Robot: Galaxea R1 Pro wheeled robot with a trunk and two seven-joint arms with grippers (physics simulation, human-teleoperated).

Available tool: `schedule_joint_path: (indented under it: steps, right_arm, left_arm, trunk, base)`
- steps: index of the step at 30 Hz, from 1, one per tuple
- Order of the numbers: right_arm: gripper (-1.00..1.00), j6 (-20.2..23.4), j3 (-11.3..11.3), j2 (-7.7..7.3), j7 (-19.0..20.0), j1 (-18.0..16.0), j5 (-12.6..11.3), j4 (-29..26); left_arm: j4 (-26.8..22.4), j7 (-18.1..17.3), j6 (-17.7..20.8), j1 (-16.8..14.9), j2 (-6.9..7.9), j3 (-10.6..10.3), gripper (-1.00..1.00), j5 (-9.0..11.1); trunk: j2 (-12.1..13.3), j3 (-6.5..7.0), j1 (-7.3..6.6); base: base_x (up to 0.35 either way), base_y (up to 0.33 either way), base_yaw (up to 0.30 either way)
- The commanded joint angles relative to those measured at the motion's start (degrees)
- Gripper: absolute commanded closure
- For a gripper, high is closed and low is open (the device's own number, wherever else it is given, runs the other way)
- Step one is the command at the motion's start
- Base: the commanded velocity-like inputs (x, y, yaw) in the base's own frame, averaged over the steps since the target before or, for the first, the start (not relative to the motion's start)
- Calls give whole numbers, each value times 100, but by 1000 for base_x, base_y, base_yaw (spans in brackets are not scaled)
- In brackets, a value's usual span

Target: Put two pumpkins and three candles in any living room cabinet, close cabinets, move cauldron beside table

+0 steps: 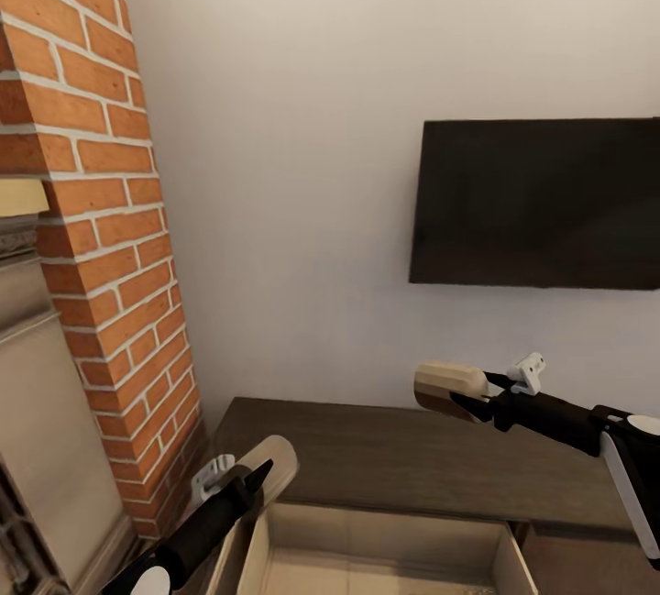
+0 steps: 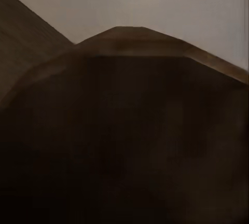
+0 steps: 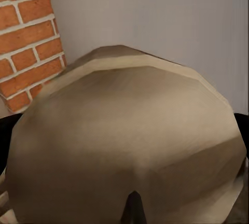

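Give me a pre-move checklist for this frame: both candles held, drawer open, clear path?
1. Right tool holds a candle: ok; the candle hangs above the cabinet top, below the TV.
2. Left tool holds a candle: ok in the head view; the left wrist view is too dark to confirm.
3. Drawer open to take them: ok; its pale inside shows right below the left candle.
4. Drawer contents: cannot tell, only part of its floor shows.
5. Right candle over the drawer: not ok; it is above the closed top, behind the opening.
6. Clearance from the brick fireplace: ok; the left arm is near it but apart.
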Motion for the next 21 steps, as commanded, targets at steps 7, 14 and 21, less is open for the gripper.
schedule_joint_path:
  steps: [7,14,21]
  right_arm:
    - [100,57,-2,2,6,-7,-31,1]
    - [100,133,294,797,-199,1,415,5]
    - [100,1163,639,1360,-837,463,1910,6]
  left_arm:
    - [-173,-10,88,-11,-33,15,100,67]
    - [-699,922,472,-41,-45,-20,100,75]
    - [-878,4223,2258,-856,-776,-463,100,154]
  trunk:
    - [-4,9,0]
    - [-4,20,0]
    - [-84,-15,44]
  base:
    - [4,14,-292]
    - [0,1,-198]
    - [0,0,-7]
